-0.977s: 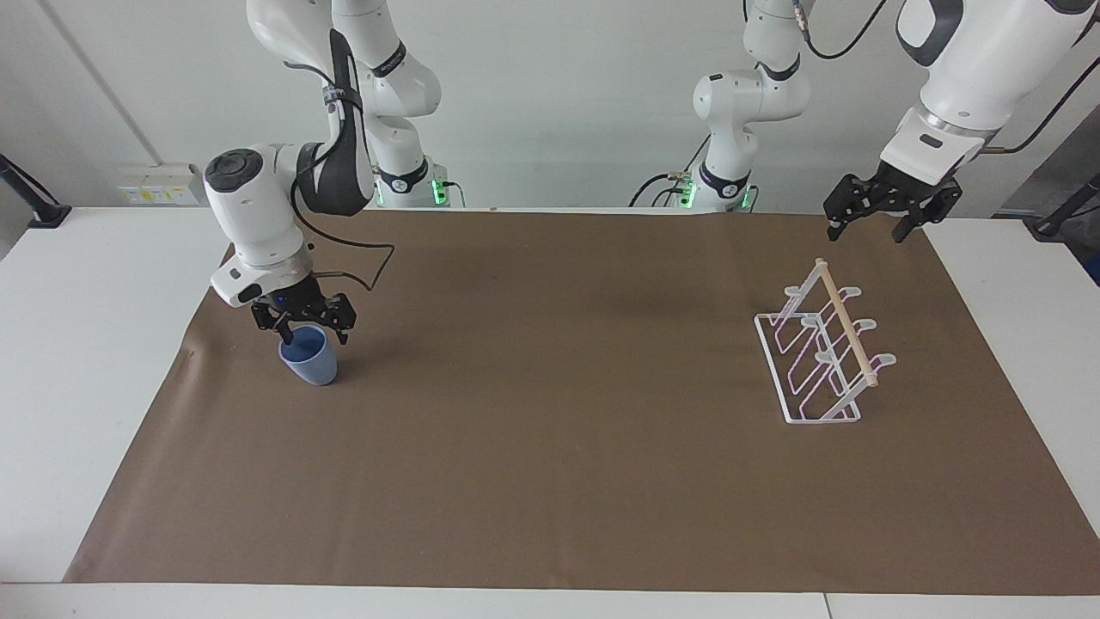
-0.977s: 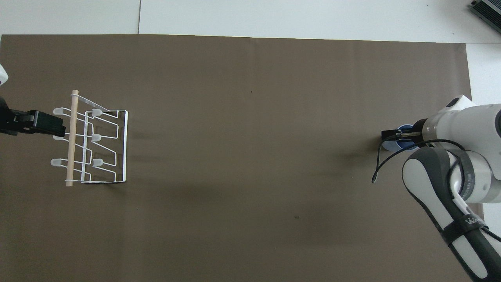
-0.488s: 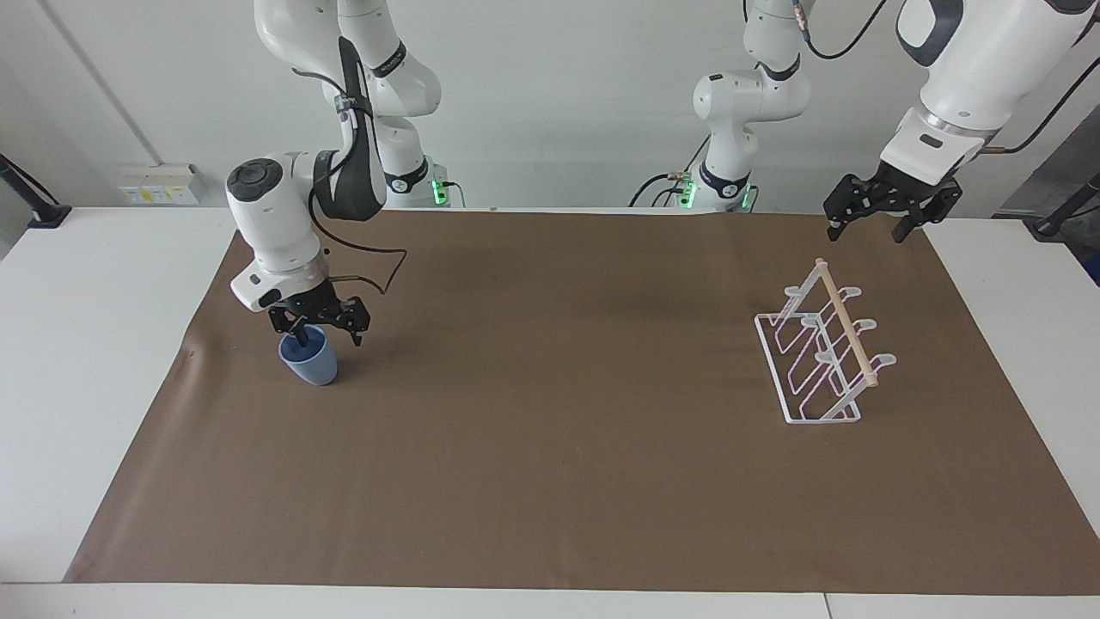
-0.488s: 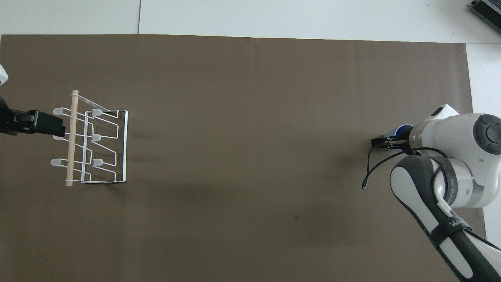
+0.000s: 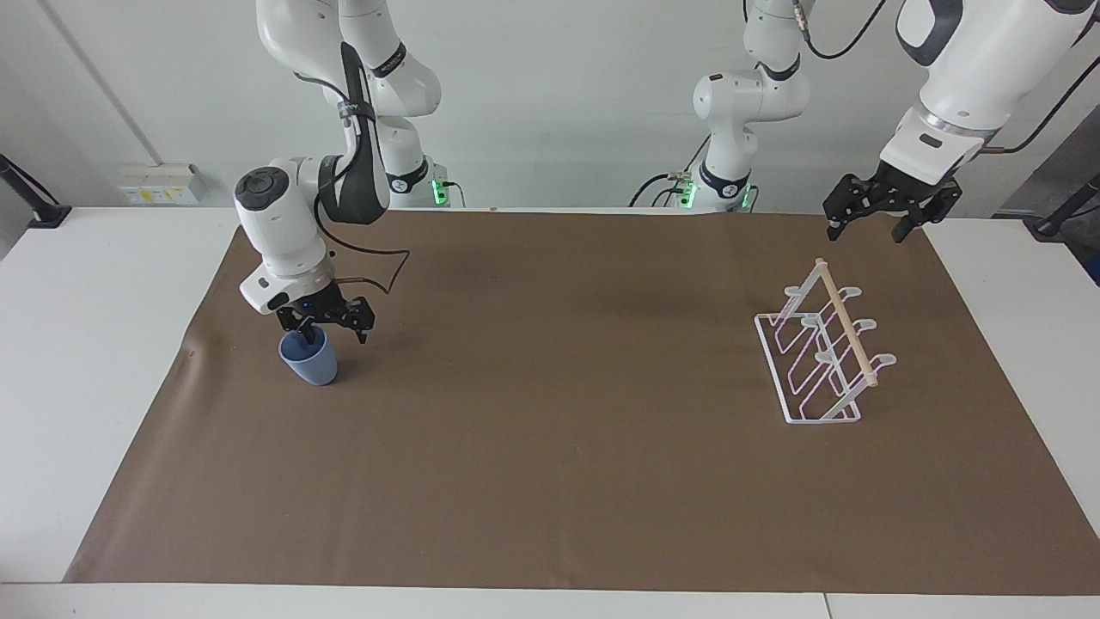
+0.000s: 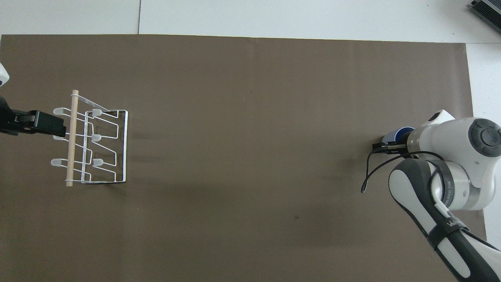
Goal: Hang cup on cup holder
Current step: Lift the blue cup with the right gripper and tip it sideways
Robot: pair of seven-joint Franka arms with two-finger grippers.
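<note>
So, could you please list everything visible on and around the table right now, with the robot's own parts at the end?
small light-blue plastic tumbler cup: one, light blue, upright on the mat at the right arm's end of the table.
white wire cup holder rack with a light wooden dowel: one, white and pale wood, on the mat at the left arm's end, no cup on it.
brown paper mat: one, brown, covering most of the tabletop.
white table: one, white, bare at both ends.
right gripper: one, black, at the cup's rim, one finger dipping inside it; cup not lifted.
left gripper: one, black, open, raised over the mat's edge near the rack, waiting.
</note>
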